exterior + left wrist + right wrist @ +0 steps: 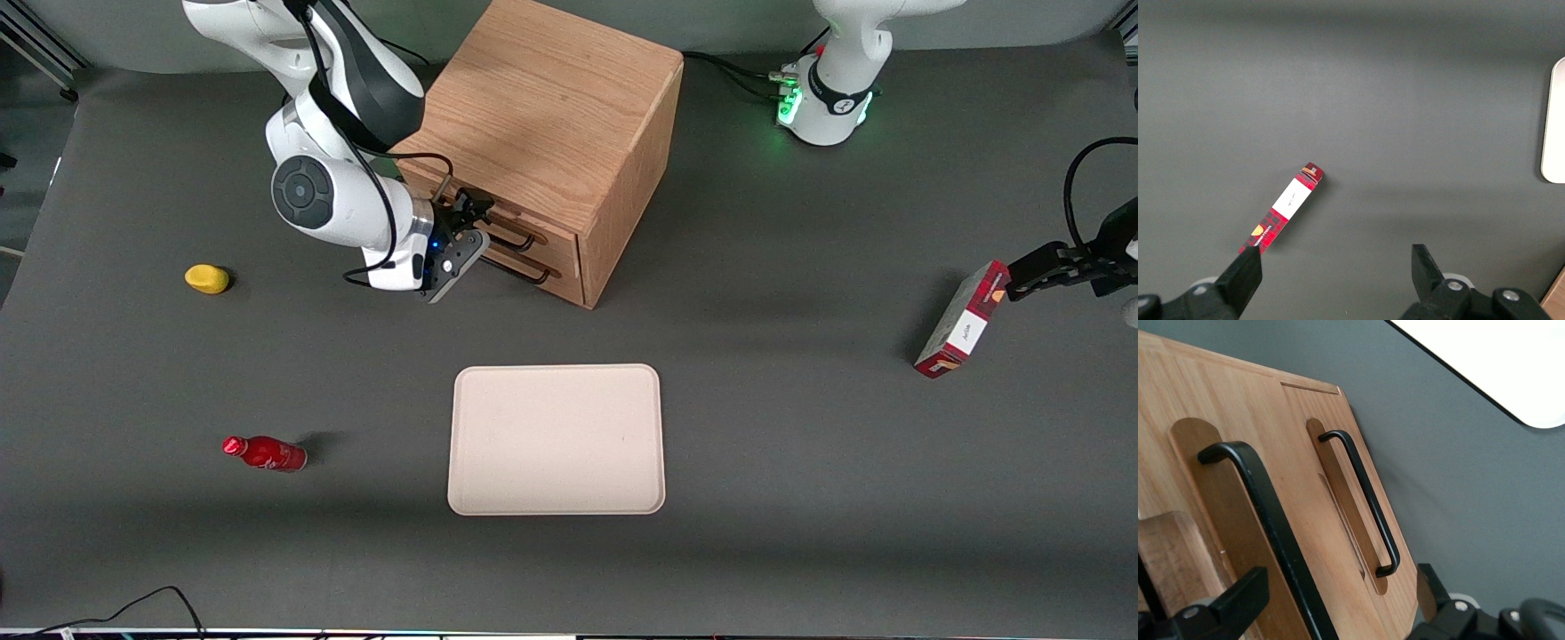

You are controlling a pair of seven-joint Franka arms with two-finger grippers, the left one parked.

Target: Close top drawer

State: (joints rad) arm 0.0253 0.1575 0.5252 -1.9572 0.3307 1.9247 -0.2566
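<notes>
Dark grey matte tabletop (800, 444) throughout, under even light. Nearest the front camera: a pale cream rectangular tray with rounded corners (556, 439), and toward the working arm's end a small red bottle lying on its side (265, 452). Farther from the camera: a yellow rounded lump (207, 278), and toward the parked arm's end a red plaid carton standing tilted (962, 322). Farther still: the light-oak wooden cabinet (542, 116), set at an angle, both drawer fronts facing the working arm. Shallow light-oak top drawer with thin black bar handle (1265, 520), seemingly nearly home, its front about level with the bottom drawer front with matching black handle (1361, 500) just beneath. Black two-finger gripper (466, 229) right at the drawer fronts, on the upper handle. Fingers (1238, 590) spread wide, one either side of that bar, clamping nothing. Drawer straight ahead of the gripper, along its approach line; handle's long axis running across the drawer front. Likely only a short push into the cabinet left, square to the front panel.
</notes>
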